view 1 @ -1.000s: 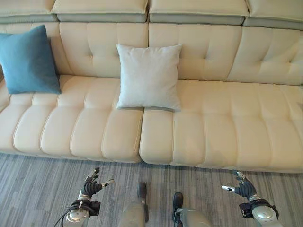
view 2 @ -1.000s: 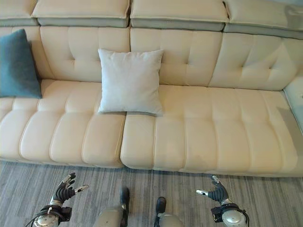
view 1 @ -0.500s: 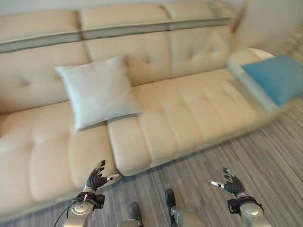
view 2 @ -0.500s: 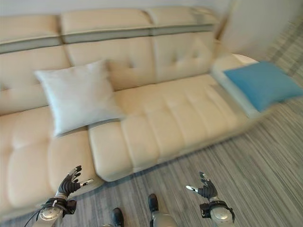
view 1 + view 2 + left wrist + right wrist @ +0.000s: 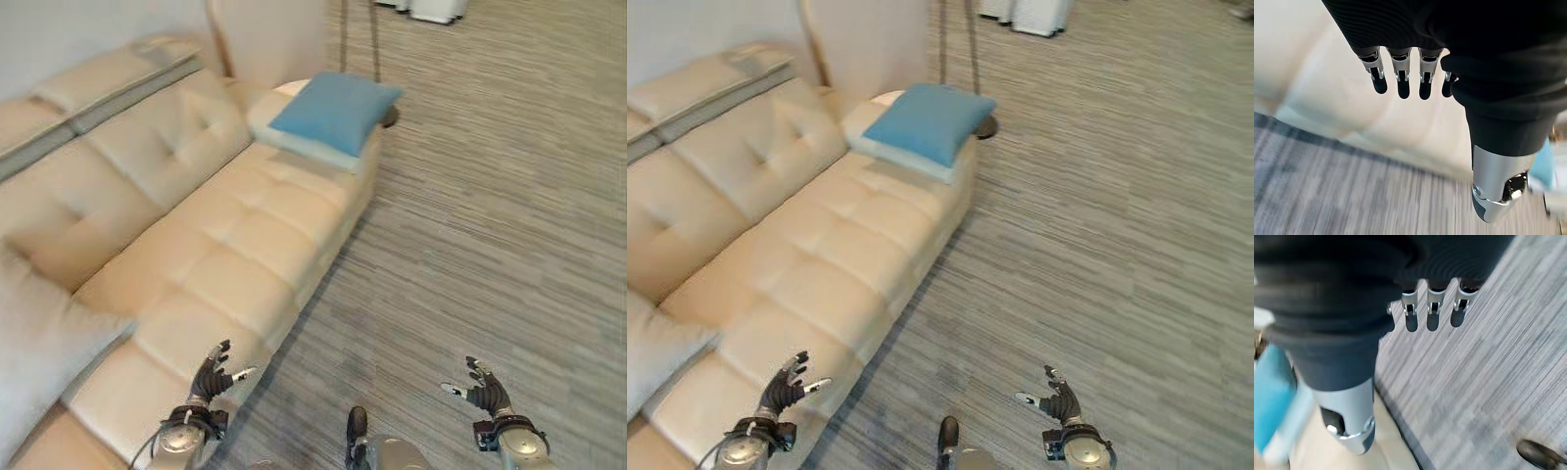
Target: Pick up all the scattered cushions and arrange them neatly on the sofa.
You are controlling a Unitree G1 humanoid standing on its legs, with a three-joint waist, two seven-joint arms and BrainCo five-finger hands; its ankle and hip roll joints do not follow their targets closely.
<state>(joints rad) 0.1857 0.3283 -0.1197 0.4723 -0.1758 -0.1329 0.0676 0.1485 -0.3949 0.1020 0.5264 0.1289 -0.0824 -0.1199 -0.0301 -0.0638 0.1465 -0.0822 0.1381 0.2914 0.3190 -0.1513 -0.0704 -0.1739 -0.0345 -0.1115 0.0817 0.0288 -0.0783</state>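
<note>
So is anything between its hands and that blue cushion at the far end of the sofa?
Nothing visible. Bare striped floor runs beside the cream sofa up to the square blue cushion. Left hand and right hand are open and empty.

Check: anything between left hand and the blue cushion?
Just bare sofa seat between the left hand and the blue cushion, as the left eye view shows.

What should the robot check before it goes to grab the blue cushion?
1. Left hand free, fingers straight: ok.
2. Right hand free, fingers straight: ok.
3. Blue cushion in sight, lying on the sofa's far end atop the pale armrest: ok.
4. Blue cushion within reach: not ok, it lies far ahead of both hands.
5. Striped floor along the sofa free to walk: ok.
</note>
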